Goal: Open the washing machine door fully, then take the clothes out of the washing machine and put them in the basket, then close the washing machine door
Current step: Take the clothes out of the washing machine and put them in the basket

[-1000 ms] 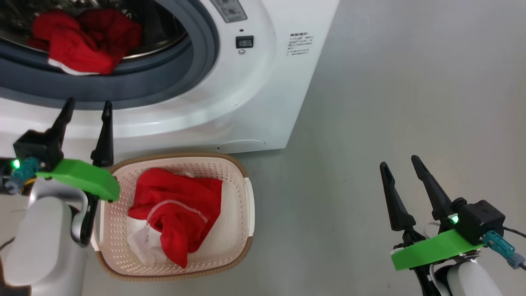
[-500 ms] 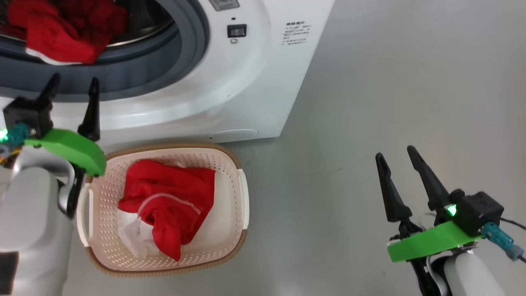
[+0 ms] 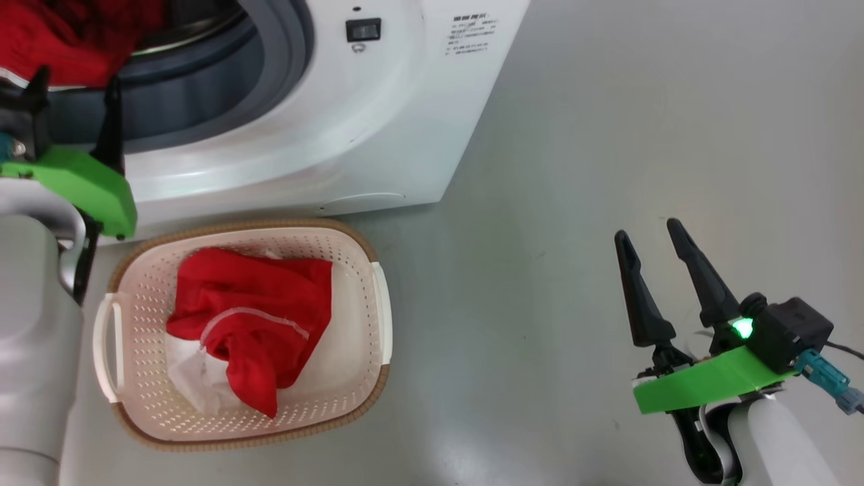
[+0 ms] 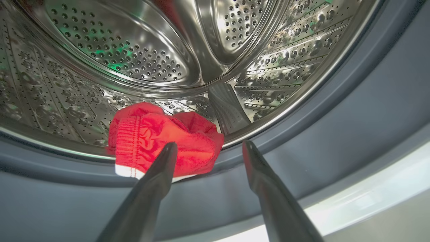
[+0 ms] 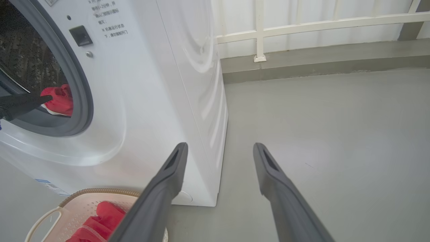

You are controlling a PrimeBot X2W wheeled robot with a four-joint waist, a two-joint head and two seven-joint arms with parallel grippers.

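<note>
While your left pincer (image 4: 209, 145) hangs at the mouth of the washing machine (image 3: 378, 101), its two dark fingers stand well apart and grip nothing. You see them point over the grey gasket (image 4: 336, 127) toward a red garment (image 4: 151, 137) with a white edge. It lies bunched at the front lip of the steel drum (image 4: 134, 50), partly over the gasket. One finger crosses in front of that garment in the left wrist view; whether it touches the cloth you cannot tell.

Your right pincer (image 3: 646, 231) hovers over the bare grey floor (image 3: 607, 135), well apart from the machine's right side, its fingers spread and empty.

The basket (image 3: 351, 364) sits on the floor just in front of the machine, below the opening and beside your left forearm (image 3: 27, 351). In it lie more clothes (image 3: 250, 304), red with white trim and a white panel, heaped toward the basket's left half.

In the right wrist view a white railing (image 5: 302, 23) runs along the far wall.
</note>
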